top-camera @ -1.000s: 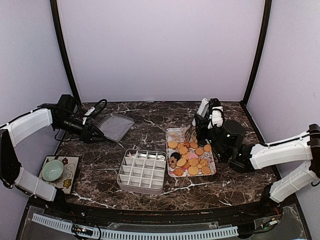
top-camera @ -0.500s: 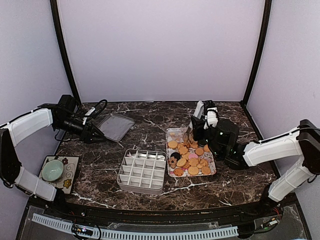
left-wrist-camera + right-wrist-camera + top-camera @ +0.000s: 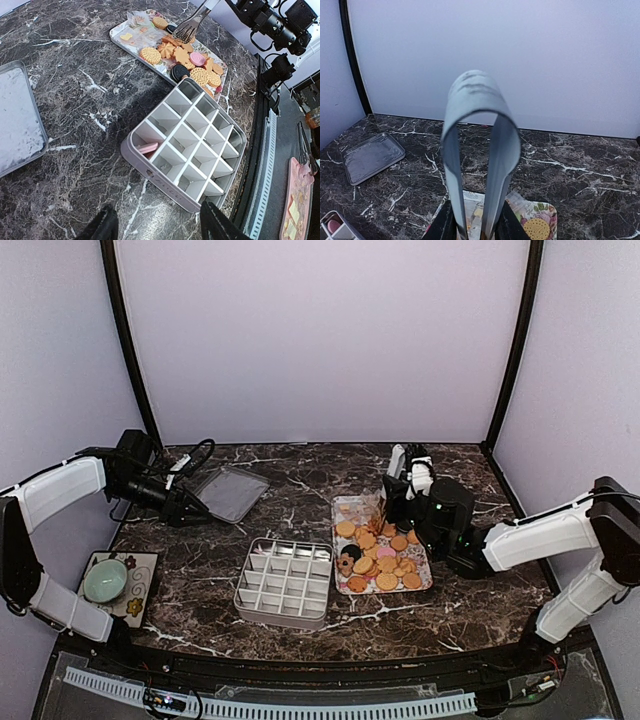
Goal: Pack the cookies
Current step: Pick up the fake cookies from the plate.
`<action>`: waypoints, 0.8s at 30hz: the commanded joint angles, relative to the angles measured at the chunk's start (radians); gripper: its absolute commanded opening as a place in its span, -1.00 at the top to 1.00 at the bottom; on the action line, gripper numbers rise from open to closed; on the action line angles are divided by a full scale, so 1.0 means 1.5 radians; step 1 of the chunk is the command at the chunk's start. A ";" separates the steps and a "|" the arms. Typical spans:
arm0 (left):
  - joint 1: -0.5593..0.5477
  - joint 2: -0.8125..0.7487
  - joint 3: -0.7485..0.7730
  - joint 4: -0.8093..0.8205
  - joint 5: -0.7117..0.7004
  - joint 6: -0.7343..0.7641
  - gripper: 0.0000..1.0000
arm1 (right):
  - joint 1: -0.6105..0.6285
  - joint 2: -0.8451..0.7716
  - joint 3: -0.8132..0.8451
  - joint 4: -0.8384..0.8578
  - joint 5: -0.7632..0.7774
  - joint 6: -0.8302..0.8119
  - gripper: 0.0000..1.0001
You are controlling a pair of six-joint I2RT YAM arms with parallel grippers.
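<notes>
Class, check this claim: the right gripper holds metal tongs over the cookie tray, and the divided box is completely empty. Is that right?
No. The divided box holds one pink cookie in a compartment, as the left wrist view shows. The right gripper does hold metal tongs over the cookie tray.

Right pincer [image 3: 476,227] with tongs [image 3: 192,22] slightly further left over cookies [image 3: 380,555].

The cookies [image 3: 380,552], mostly round golden-orange biscuits with a few black sandwich rounds [image 3: 351,553] and a pink one [image 3: 386,551], lay loosely heaped on the flower-patterned tray [image 3: 343,504], while another pink cookie [image 3: 148,147] sat in a corner compartment of the divided box [image 3: 282,619].
</notes>
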 commanded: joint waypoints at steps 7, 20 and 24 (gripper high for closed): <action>0.003 -0.001 0.017 -0.016 0.015 0.004 -0.14 | -0.009 -0.004 0.040 0.009 -0.008 -0.018 0.67; 0.003 0.001 0.024 -0.020 0.018 0.005 -0.14 | -0.013 0.037 0.038 0.020 -0.025 -0.003 0.38; 0.003 0.001 0.022 -0.020 0.019 0.004 -0.13 | -0.019 0.044 0.034 0.025 -0.026 -0.001 0.45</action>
